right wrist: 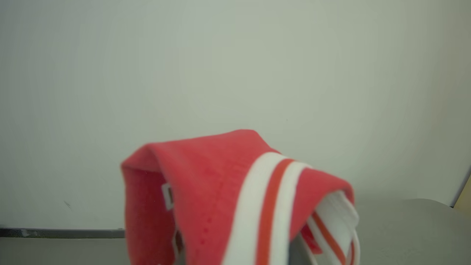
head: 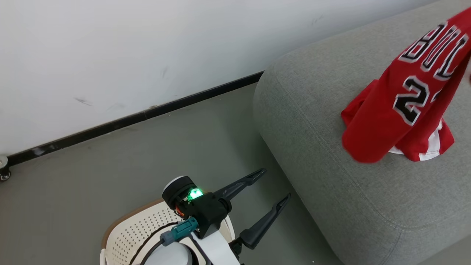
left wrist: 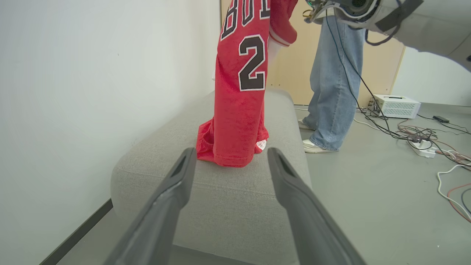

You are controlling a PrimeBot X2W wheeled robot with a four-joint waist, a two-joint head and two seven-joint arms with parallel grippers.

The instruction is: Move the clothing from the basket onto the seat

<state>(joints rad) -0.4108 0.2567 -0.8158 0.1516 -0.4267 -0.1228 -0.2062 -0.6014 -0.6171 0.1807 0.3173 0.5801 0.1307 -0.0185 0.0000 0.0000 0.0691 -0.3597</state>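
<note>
The clothing is a red jersey with a black-white number. It hangs from the upper right, and its lower end rests on the grey seat. A red piece with white stripes lies under it on the seat. In the right wrist view the red, white-striped cloth drapes over my right gripper and hides its fingers, which are shut on the cloth. My right arm reaches in above the jersey. My left gripper is open and holds nothing, between the cream basket and the seat's corner.
A white wall with a dark baseboard runs behind. A person in jeans stands beside the seat's far side. On the floor beside the person lie cables, a power strip and a white box.
</note>
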